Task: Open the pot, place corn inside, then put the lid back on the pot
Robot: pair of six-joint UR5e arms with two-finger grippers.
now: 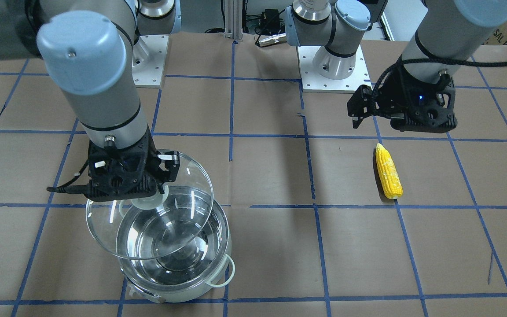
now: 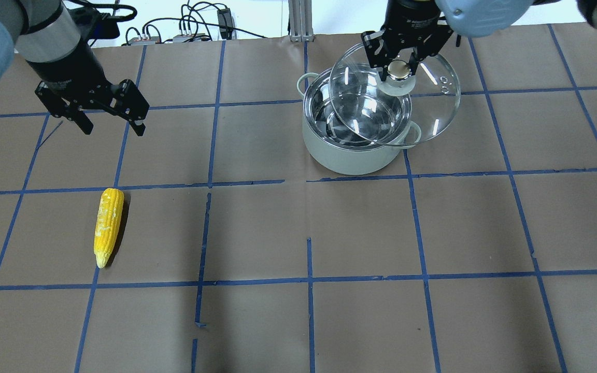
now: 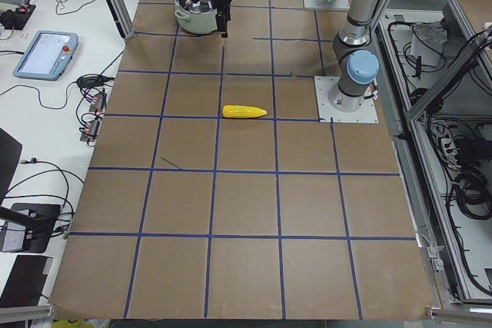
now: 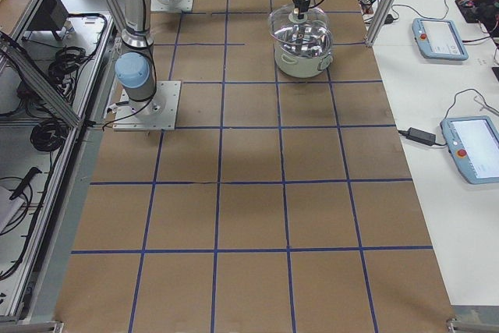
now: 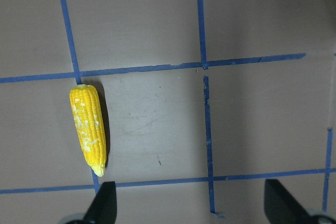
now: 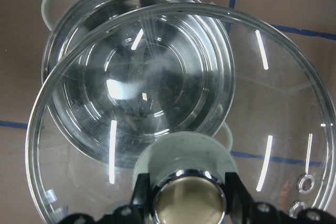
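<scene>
Though faint sideways, lid (image 6: pixel 273 93) plain at wrist.

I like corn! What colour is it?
The corn is yellow; clearest in the left wrist view.

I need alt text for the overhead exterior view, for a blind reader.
The right claw holds the glass lid by its knob, partly over the open pot. The corn lies on the table at left, the open left claw hanging nearby.
</scene>
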